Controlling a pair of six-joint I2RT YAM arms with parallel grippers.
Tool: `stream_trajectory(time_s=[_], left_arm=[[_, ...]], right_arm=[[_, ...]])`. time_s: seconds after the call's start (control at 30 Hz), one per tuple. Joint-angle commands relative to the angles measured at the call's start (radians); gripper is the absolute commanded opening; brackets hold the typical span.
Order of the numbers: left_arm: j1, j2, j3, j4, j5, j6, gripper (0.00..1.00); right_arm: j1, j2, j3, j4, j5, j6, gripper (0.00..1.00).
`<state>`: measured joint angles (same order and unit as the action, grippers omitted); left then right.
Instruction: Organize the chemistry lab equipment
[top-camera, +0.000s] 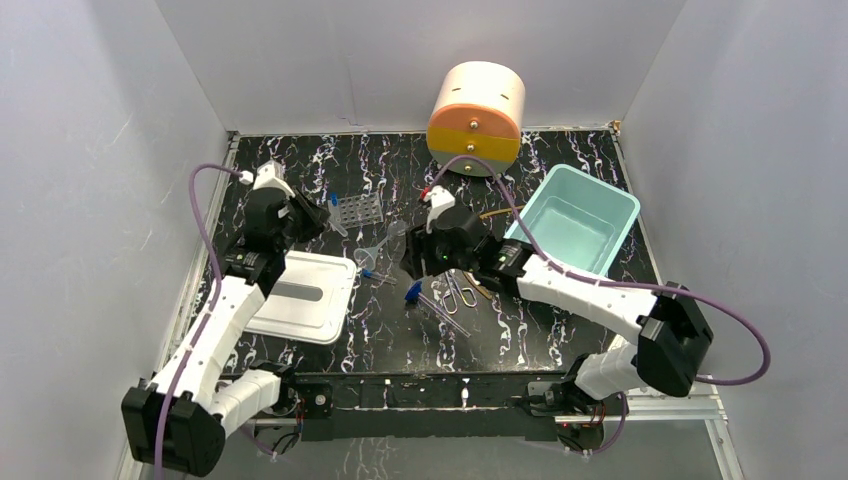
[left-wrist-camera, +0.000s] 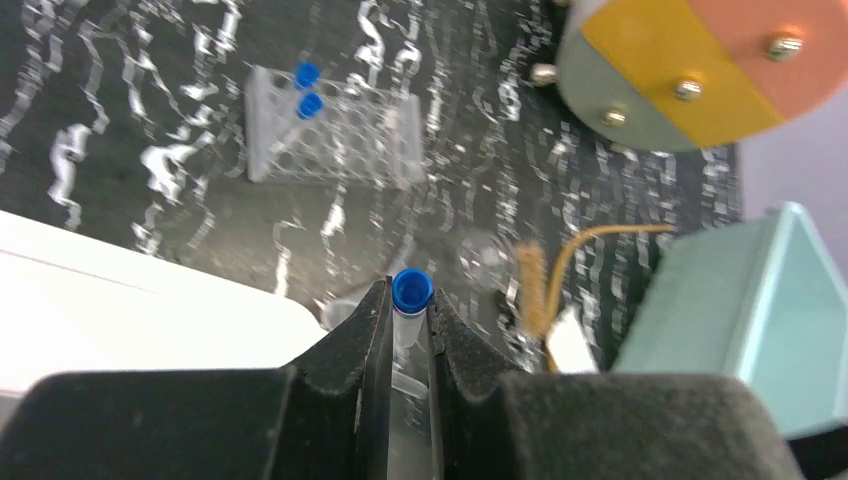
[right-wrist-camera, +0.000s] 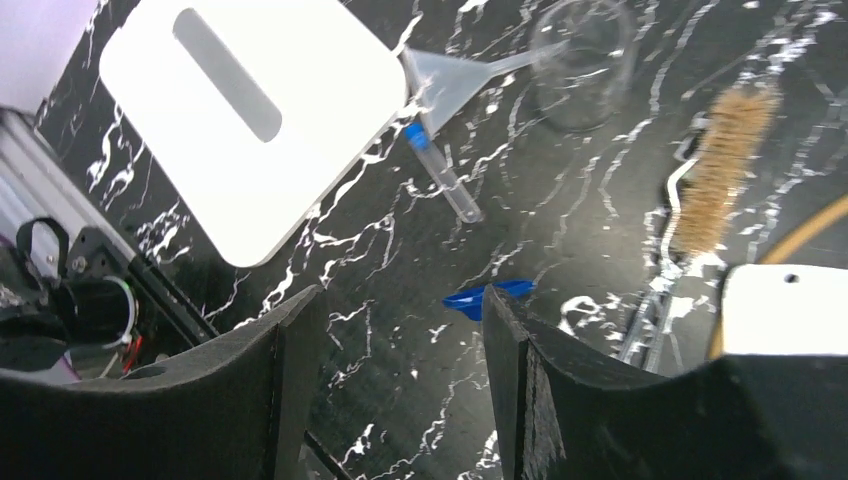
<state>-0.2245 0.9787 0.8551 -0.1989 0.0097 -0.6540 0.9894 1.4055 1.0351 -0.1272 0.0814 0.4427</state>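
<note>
The left gripper (left-wrist-camera: 409, 300) was clamped on a blue-capped tube (left-wrist-camera: 411, 290) above the black marbled table (left-wrist-camera: 150, 100). It was near the clear grid rack (left-wrist-camera: 335, 145), which carried two capped tubes (left-wrist-camera: 305, 90). The right gripper (right-wrist-camera: 402, 297) hung with fingers spread and nothing between them, over the blue base of a clear graduated cylinder; a loose tube (right-wrist-camera: 440, 172), the clear funnel (right-wrist-camera: 450, 80) and a white lid (right-wrist-camera: 250, 120) lay beyond.
</note>
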Motion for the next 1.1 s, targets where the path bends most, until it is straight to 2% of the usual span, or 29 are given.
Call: stream_trajectory(time_s=[0.0, 0.33, 0.5, 0.67, 0.87, 1.07], left_arm=[[0.004, 0.088, 0.008, 0.126, -0.171, 0.173, 0.00], [0.004, 0.319, -0.089, 0.569, -0.274, 0.321, 0.00], [0.004, 0.458, -0.055, 0.649, -0.258, 0.375, 0.01], [0.004, 0.519, -0.016, 0.670, -0.255, 0.385, 0.01], [0.004, 0.467, -0.005, 0.648, -0.222, 0.374, 0.03], [0.004, 0.367, -0.079, 0.659, -0.223, 0.373, 0.05]], right_arm=[[-0.064, -0.060, -0.020, -0.025, 0.027, 0.023, 0.66], [-0.183, -0.029, 0.006, -0.037, -0.045, -0.042, 0.66], [-0.222, 0.002, 0.014, -0.032, -0.089, -0.061, 0.67], [-0.255, 0.031, 0.035, -0.038, -0.137, -0.080, 0.66], [-0.277, 0.054, 0.056, -0.044, -0.162, -0.096, 0.66], [-0.287, 0.064, 0.059, -0.049, -0.173, -0.098, 0.66]])
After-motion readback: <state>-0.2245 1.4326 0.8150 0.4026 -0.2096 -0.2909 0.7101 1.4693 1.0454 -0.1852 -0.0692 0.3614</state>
